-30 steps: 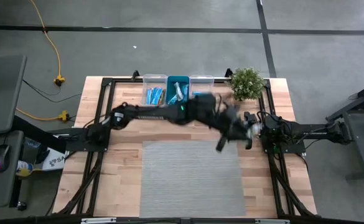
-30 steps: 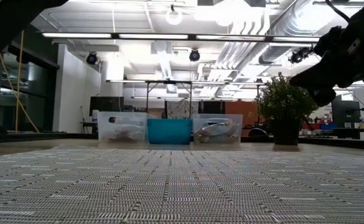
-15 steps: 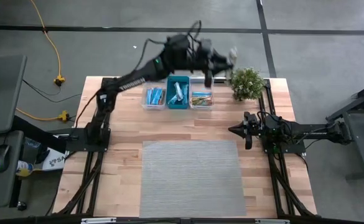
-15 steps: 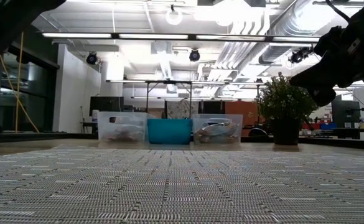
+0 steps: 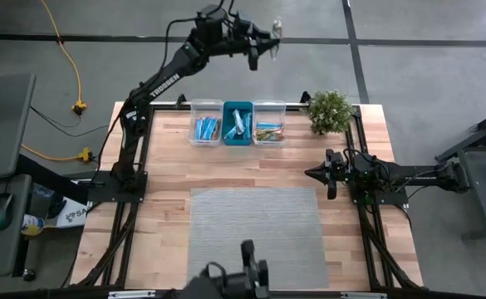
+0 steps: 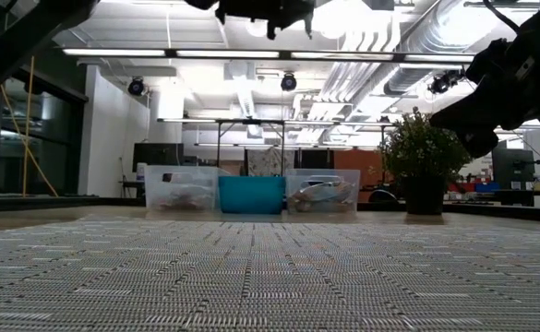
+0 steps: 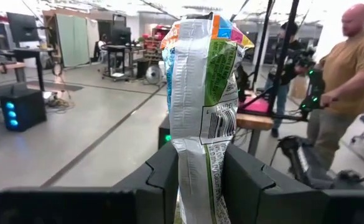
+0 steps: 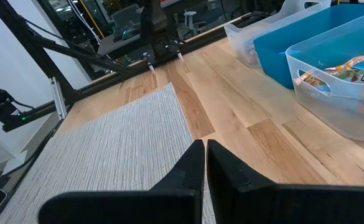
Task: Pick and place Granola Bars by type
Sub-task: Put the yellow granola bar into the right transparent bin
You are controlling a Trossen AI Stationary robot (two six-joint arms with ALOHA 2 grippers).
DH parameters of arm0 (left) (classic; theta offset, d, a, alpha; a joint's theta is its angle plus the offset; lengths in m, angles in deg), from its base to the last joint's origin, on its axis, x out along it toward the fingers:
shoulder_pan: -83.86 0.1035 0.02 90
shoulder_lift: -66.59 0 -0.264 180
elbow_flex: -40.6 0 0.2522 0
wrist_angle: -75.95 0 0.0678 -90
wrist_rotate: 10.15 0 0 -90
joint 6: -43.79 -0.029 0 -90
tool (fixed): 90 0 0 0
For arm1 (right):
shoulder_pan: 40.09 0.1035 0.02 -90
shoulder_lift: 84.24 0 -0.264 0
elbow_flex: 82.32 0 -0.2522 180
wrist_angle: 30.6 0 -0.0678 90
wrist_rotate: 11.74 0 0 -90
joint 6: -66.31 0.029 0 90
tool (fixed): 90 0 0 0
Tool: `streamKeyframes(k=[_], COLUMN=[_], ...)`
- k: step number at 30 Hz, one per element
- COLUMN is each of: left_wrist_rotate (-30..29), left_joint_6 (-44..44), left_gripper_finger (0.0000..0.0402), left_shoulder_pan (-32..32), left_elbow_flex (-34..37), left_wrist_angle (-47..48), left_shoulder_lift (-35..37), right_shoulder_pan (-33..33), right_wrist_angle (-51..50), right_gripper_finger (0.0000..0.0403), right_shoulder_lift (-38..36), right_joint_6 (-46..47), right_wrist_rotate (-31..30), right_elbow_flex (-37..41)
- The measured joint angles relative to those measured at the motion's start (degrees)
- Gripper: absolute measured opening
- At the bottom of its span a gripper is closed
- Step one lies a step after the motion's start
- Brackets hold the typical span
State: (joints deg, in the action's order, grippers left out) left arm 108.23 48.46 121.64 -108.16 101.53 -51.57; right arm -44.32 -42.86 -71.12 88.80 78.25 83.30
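Fingers of my left end effector are clamped on a granola bar, a silvery wrapper with green, orange and blue print and a barcode, standing upright between the two dark pads. In the high view that left end effector sits at the top centre of the frame, raised high and reaching beyond the far edge of the worktop, with the bar showing as a pale fleck at its tip. My right end effector has its fingers pressed together with nothing between them; in the high view it waits at the right of centre, over bare wood beside the grey mat.

Below the raised arm, three bins stand in a row at the upper centre: a clear left bin with blue bars, a teal bin with light blue ones, and a clear right bin with tan and orange ones. A potted plant stands just right of them.

I see no loose bars on the mat or the wood, so I judge the sorting nearly finished: the held bar looks like the last, and it seems to belong in the right clear bin. A person stands in the room beyond.
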Motion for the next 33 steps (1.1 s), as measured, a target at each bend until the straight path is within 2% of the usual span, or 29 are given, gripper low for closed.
streamKeyframes(k=[6, 10, 16, 22, 28, 33], left_wrist_rotate=[1.97, 1.67, -4.98, -8.29, -12.23, -13.34], left_joint_6=[-5.91, -13.14, -26.82, -33.30, -40.00, -42.68], left_gripper_finger=[0.0096, 0.0096, 0.0096, 0.0096, 0.0096, 0.0096], left_shoulder_pan=[2.43, 2.32, -0.26, -4.10, -6.10, -6.28], left_elbow_flex=[0.00, 0.00, 0.00, 0.00, 0.02, 0.02], left_wrist_angle=[3.47, 9.32, 18.26, 18.34, 23.73, 27.54], left_shoulder_lift=[0.03, 0.03, -0.99, -6.74, -11.92, -15.30], right_shoulder_pan=[0.00, -0.01, 0.00, 0.00, 0.00, 0.00], right_wrist_angle=[0.00, 0.00, 0.00, 0.00, 0.00, 0.00], right_gripper_finger=[0.0000, 0.0000, 0.0000, 0.0000, 0.0000, 0.0000], right_shoulder_lift=[0.00, 0.00, 0.00, -0.02, 0.00, -0.02], right_joint_6=[0.00, 0.01, 0.01, 0.00, -0.01, 0.00], right_wrist_rotate=[0.00, 0.00, 0.02, 0.02, 0.00, 0.01], right_elbow_flex=[0.00, 0.00, 0.00, 0.00, 0.00, 0.00])
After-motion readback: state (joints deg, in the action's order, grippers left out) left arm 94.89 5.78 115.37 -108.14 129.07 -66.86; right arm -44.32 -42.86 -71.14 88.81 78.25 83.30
